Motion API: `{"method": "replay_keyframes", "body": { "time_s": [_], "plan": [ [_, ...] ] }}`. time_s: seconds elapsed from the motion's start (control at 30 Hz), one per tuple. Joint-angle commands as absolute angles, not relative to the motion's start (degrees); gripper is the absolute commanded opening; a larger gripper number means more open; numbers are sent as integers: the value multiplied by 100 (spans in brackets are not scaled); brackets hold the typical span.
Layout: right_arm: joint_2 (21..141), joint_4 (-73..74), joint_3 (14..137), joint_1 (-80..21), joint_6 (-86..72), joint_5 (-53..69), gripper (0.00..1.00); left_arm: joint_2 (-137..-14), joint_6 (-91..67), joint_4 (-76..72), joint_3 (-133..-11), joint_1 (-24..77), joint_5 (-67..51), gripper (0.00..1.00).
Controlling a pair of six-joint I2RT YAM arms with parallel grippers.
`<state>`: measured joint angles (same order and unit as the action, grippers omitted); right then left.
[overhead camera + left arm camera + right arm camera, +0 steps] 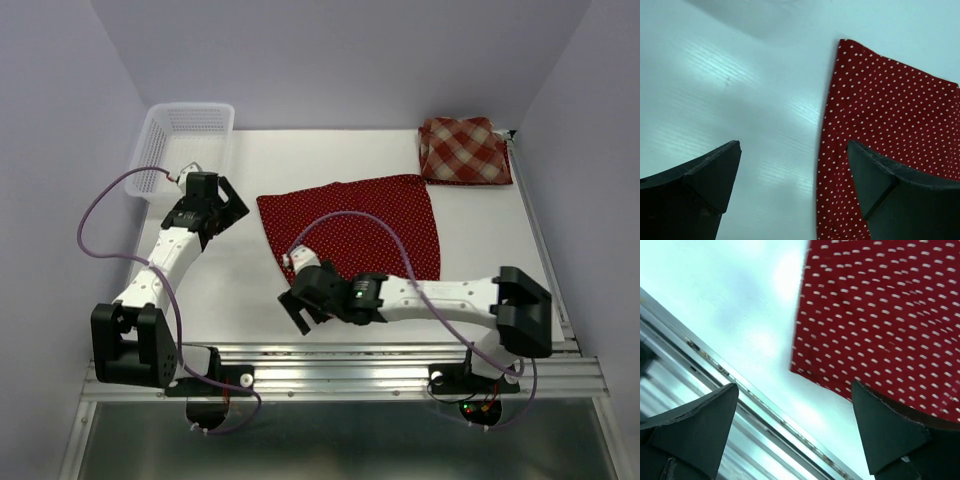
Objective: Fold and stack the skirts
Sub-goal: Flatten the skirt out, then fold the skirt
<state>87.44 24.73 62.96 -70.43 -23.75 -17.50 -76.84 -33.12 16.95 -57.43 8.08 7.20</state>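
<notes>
A dark red skirt with white polka dots [350, 225] lies spread flat mid-table. A red-and-tan plaid skirt [463, 150] sits folded at the back right corner. My left gripper [233, 208] hovers open just left of the dotted skirt's far left corner. In the left wrist view that skirt's edge [890, 110] runs between the fingers, and the left gripper [794, 147] holds nothing. My right gripper [296, 308] is open at the skirt's near left corner. In the right wrist view this corner [880, 315] lies ahead of the empty right gripper [795, 390].
A white mesh basket [185, 135] stands at the back left corner, just behind the left arm. The metal rail [715, 385] of the table's near edge runs right beneath the right gripper. Purple cables loop off both arms.
</notes>
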Motion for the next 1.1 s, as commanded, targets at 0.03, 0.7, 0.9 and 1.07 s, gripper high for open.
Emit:
{"method": "replay_keyframes", "body": {
  "time_s": [0.03,0.7,0.9,1.07],
  "plan": [
    [9973,3101,7458,-7479,-2531,-3109,100,-7242,-3472,1916,-5397,624,862,99],
    [11338,3788,8121,-7550,-3366,-3331,32,-7462,-3463,1793,-5397,554,668,99],
    [11048,3270,7726,-7734,-3041,-2971,2,-7874,-3384,1205,-5098,589,-104,99],
    [11004,3138,7471,-7787,-3015,-2795,1,-8252,-3375,774,-4992,773,-527,99]
  ]
}}
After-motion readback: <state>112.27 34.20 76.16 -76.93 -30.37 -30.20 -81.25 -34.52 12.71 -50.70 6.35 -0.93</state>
